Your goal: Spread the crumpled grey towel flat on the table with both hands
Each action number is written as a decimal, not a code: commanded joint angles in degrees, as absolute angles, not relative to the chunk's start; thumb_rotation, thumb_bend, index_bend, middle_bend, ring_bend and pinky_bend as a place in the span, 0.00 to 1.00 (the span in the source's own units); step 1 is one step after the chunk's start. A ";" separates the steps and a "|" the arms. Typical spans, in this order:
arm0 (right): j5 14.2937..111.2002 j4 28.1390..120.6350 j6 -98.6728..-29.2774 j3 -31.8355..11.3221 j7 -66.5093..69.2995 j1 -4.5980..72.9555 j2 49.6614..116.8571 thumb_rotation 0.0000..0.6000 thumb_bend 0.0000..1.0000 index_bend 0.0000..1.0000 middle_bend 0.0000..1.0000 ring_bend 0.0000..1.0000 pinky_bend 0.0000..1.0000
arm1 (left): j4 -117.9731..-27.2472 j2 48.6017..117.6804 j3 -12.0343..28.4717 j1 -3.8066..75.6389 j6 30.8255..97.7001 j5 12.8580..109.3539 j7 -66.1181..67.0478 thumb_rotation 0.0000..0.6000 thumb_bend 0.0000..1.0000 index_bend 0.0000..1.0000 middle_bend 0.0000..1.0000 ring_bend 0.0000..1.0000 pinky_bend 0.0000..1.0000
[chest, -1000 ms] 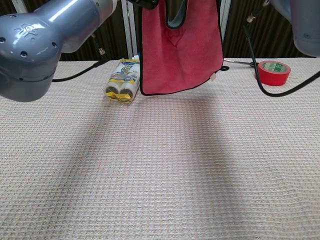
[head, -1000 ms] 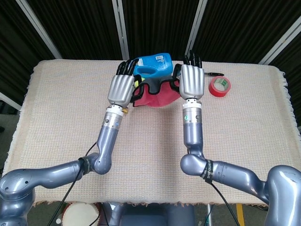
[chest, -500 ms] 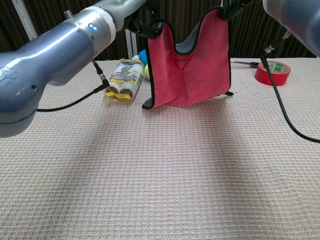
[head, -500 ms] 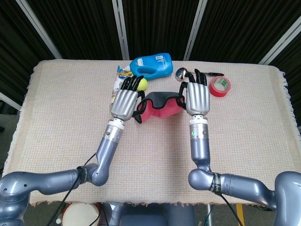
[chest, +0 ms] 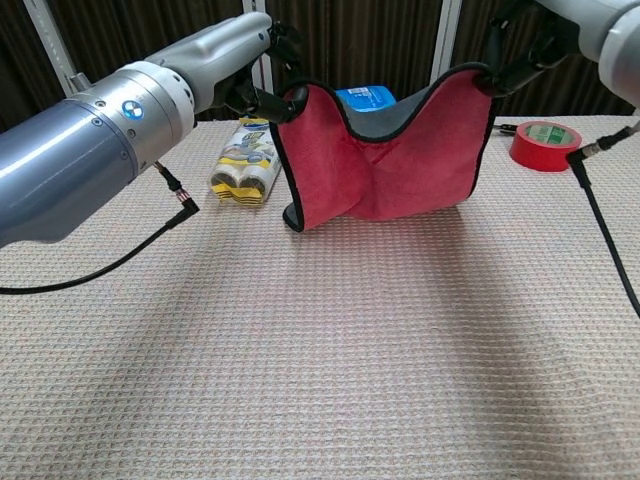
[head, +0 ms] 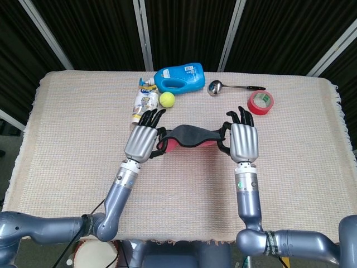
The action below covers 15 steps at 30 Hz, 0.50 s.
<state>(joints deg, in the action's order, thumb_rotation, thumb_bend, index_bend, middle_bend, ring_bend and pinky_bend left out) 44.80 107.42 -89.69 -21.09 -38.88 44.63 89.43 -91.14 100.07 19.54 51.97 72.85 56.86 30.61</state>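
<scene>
Towel (chest: pixel 385 165), red face, grey reverse: hangs above the worktop (head: pixel 78 139), sagging between both hands, lower edge touching the cloth. Left hand (head: pixel 142 140) and right hand (head: pixel 244 142): fingers each pinch one upper corner.

No words or numbers can be read. The left arm (chest: pixel 110 120) carries a small round blue-and-white badge, its lettering too small to make out. The packet (chest: pixel 243 170) has printed pictures, its text illegible.
</scene>
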 commanded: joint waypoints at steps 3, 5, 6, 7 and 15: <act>48.36 111.22 -92.13 -17.03 -39.61 41.81 89.08 1.00 0.51 0.70 0.27 0.09 0.11 | -95.38 98.97 15.94 49.09 74.73 58.91 31.14 1.00 0.52 0.59 0.05 0.00 0.06; 49.65 112.51 -92.71 -15.38 -39.76 40.80 88.98 1.00 0.51 0.70 0.27 0.09 0.11 | -96.47 98.67 14.56 48.08 75.20 59.78 30.88 1.00 0.53 0.59 0.05 0.00 0.06; 50.30 113.16 -92.87 -14.44 -39.60 40.17 88.96 1.00 0.51 0.70 0.27 0.09 0.11 | -97.07 98.55 13.69 47.46 75.49 60.30 30.74 1.00 0.52 0.59 0.05 0.00 0.06; 51.20 113.92 -93.17 -12.74 -39.56 39.16 88.98 1.00 0.51 0.70 0.27 0.09 0.11 | -97.91 98.42 12.04 46.45 75.85 61.11 30.51 1.00 0.52 0.59 0.05 0.00 0.06; 56.54 114.32 -94.20 -8.23 -38.94 35.55 89.35 1.00 0.51 0.70 0.27 0.09 0.11 | -99.41 98.44 7.83 42.80 77.21 64.75 28.97 1.00 0.53 0.59 0.05 0.00 0.06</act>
<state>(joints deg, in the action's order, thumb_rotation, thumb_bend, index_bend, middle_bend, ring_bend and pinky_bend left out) 55.71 114.26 -94.03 -9.00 -39.13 36.30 89.27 -99.10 98.43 8.40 43.29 77.07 64.33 29.28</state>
